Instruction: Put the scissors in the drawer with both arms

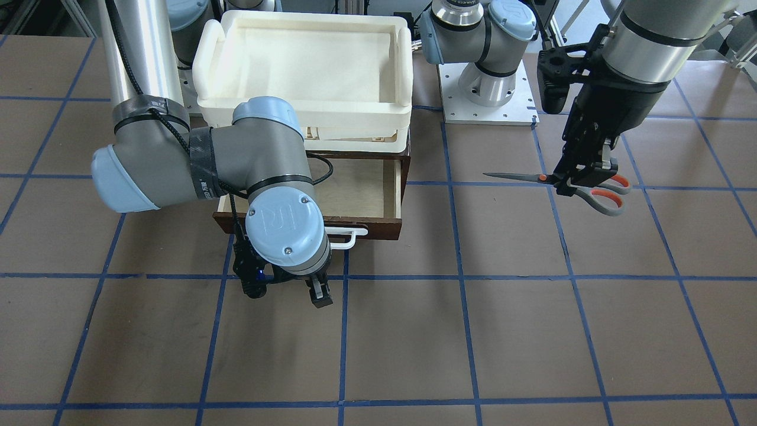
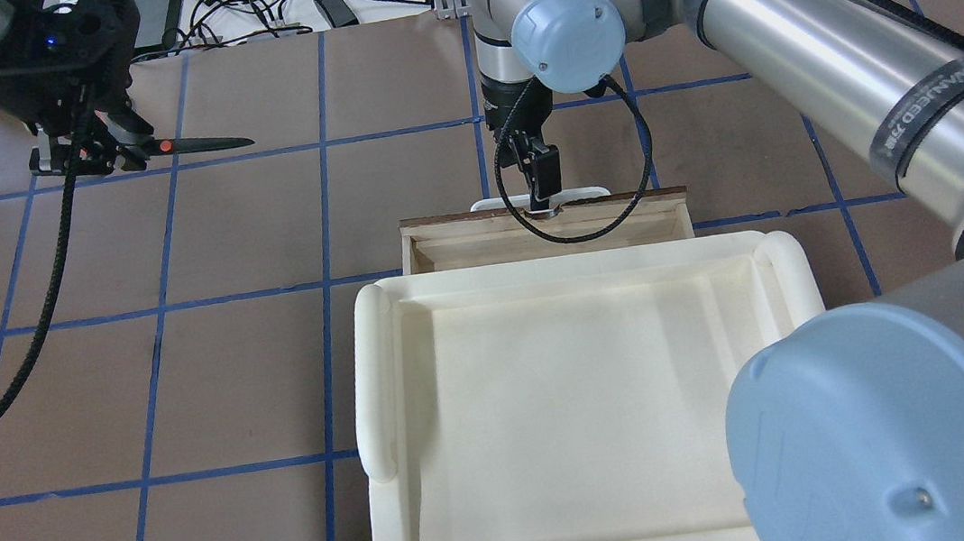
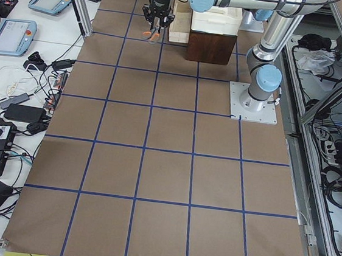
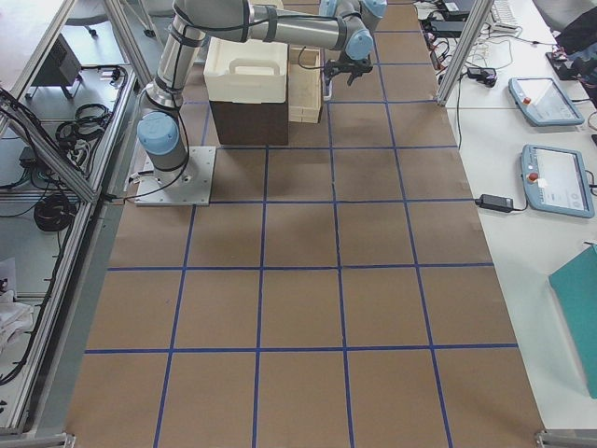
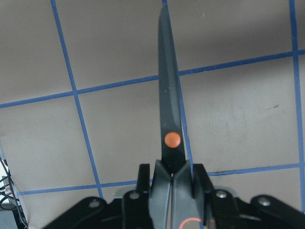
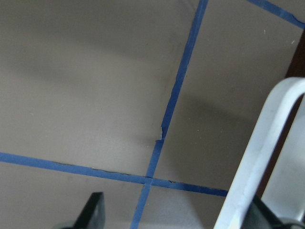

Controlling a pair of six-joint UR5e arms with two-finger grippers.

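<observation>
The scissors [image 1: 542, 177] have grey handles lined orange and dark blades. My left gripper [image 1: 582, 177] is shut on them near the pivot and holds them level above the table, blades pointing towards the drawer side. They also show in the overhead view [image 2: 204, 143] and the left wrist view [image 5: 169, 109]. The dark brown drawer [image 1: 361, 189] is pulled open, its pale inside bare. My right gripper [image 1: 295, 290] is open in front of the white bar handle [image 1: 349, 236]. In the right wrist view the handle [image 6: 267, 143] lies close to one finger, not gripped.
A white foam tray [image 1: 301, 23] sits on top of the cabinet above the drawer and hides most of the drawer in the overhead view [image 2: 554, 267]. The left arm's base plate [image 1: 488, 89] is bolted beside the cabinet. Brown table with a blue tape grid all around.
</observation>
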